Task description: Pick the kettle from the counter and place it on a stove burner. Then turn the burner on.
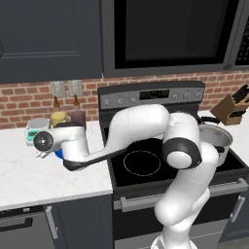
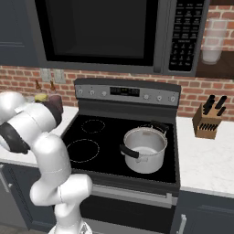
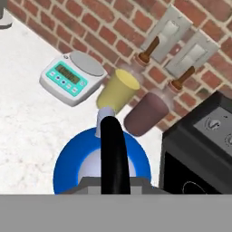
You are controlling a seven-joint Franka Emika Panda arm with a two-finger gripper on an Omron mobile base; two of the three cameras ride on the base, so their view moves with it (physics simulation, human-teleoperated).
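Kettle (image 3: 102,163) handle right under the hand, jaws clamped on it, kettle sitting on the counter (image 3: 27,131) beside the stove. Thin handle: it could swing and clip those bottles (image 3: 145,113) on lift-off.

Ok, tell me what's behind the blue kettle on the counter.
Behind the bright blue cone-shaped kettle stand a yellow bottle and a dark maroon bottle against the red brick wall. The kettle's black arched handle covers part of its top.
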